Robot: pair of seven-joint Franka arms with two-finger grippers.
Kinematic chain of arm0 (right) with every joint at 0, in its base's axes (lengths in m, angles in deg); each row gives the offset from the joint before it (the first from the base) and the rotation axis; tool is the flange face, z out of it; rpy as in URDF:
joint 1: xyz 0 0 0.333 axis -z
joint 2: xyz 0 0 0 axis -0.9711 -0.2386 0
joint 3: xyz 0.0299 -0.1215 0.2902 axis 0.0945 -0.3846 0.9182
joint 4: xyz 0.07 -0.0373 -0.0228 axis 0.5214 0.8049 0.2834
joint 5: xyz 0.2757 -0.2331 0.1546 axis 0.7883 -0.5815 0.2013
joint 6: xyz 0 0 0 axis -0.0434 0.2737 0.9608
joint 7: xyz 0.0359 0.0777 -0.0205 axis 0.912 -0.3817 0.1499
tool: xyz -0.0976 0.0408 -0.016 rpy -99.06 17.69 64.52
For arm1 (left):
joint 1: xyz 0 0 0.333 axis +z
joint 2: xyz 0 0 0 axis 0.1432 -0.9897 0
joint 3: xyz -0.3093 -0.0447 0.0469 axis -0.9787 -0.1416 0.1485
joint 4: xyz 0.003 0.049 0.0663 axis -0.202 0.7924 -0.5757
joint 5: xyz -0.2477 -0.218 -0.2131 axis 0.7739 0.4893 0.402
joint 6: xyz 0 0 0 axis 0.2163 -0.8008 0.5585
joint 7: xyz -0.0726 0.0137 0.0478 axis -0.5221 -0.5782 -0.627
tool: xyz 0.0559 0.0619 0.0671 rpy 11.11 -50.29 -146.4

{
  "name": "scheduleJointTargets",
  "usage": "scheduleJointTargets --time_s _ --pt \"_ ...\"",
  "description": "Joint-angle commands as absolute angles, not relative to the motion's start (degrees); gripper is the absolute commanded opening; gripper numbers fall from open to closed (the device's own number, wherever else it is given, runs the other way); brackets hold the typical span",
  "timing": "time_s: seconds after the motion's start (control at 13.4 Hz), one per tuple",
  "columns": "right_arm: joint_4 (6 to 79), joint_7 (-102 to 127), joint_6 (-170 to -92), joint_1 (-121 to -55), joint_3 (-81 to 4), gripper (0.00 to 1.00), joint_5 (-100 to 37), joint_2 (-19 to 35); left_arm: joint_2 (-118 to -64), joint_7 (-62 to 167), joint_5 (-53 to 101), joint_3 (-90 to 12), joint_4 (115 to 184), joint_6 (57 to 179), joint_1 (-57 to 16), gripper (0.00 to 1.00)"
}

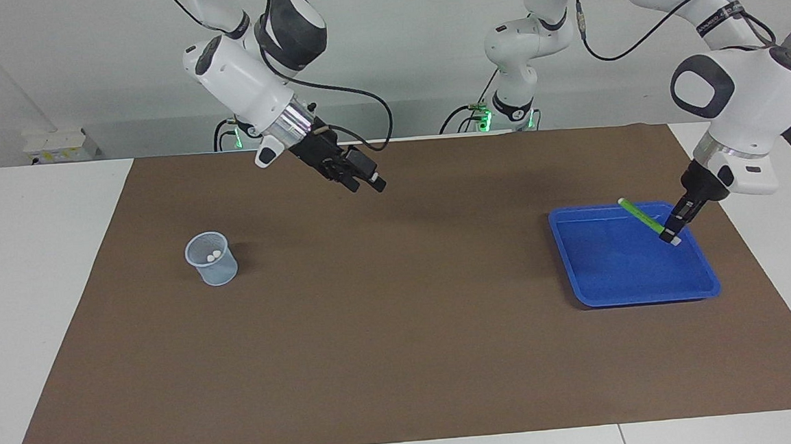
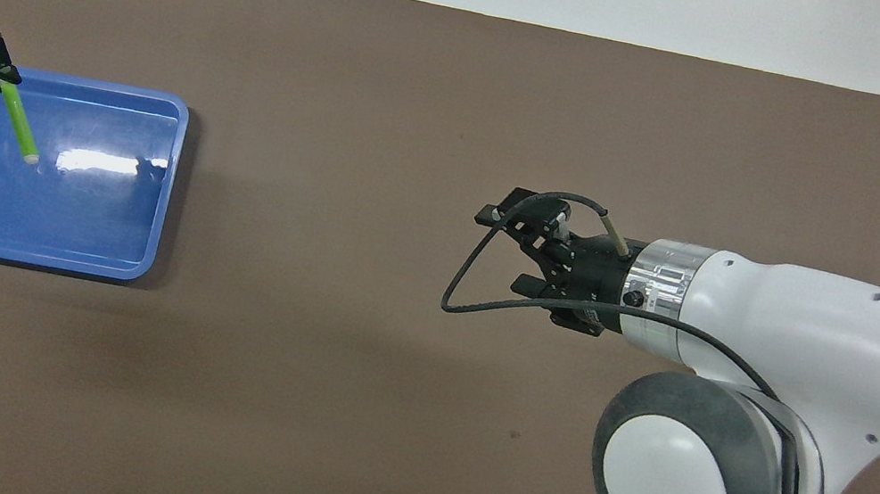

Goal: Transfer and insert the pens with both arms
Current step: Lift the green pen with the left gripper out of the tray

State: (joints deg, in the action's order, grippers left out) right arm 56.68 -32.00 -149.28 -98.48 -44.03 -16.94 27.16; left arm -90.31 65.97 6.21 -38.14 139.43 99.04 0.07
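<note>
Green pen (image 1: 639,212) over blue tray

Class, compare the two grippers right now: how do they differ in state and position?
The left gripper is shut on the green pen over the blue tray; the right gripper is open, holds nothing, and waits over the brown mat. Both are black, two-fingered and raised.

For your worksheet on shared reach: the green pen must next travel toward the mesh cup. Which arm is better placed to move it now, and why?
Left. The left tool is shut on the green pen, lifted over the blue tray. The right tool waits open over the mat, nearer the mesh cup, probably to receive it.
</note>
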Motion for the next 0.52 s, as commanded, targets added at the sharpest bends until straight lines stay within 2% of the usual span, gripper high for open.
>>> scheduleJointTargets --time_s 0.0,0.45 --pt "55.8 -31.2 -151.6 -99.5 -44.0 1.00 -15.6 26.3 -86.2 77.5 6.8 -37.6 139.9 97.3 -2.6 0.00" --pt "55.7 -31.9 -155.2 -101.2 -44.0 1.00 -14.5 25.8 -80.6 102.8 6.8 -37.5 140.9 97.2 -10.5 0.00"
